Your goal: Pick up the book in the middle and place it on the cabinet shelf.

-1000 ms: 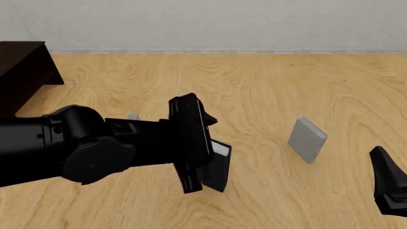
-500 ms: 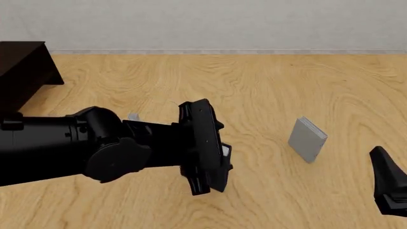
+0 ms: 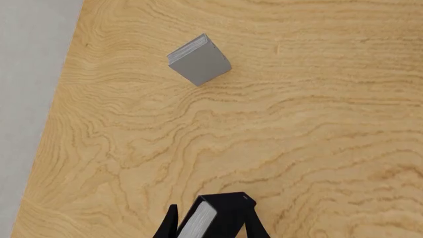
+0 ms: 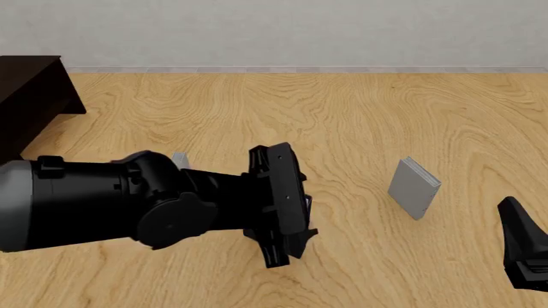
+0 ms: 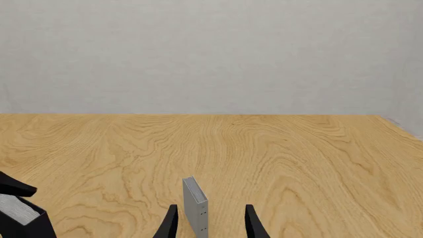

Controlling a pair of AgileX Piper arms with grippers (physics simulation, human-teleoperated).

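The black book (image 3: pixel 221 215) with white page edges stands on the wooden table between the fingers (image 3: pixel 168 227) of my left gripper (image 3: pixel 211 230), which is open and straddles it. In the front view the left gripper (image 4: pixel 287 215) covers nearly all of the book (image 4: pixel 304 203), leaving only a sliver of its pages visible. In the right wrist view the book (image 5: pixel 20 218) shows at the edge. The dark cabinet (image 4: pixel 34 96) stands at the far left. At the right edge of the front view my right gripper (image 4: pixel 524 253) is open and holds nothing.
A thin light-grey book (image 4: pixel 414 187) stands upright to the right of the middle, ahead of the right gripper (image 5: pixel 210 225) and apart from it; it also shows as the grey book (image 3: pixel 198 59) in the left wrist view. Another grey book (image 4: pixel 179 157) peeks out behind the left arm.
My left arm has pushed forward and to the right, bringing its open fingers around the black book. The book, the grey books and the right arm have stayed still.
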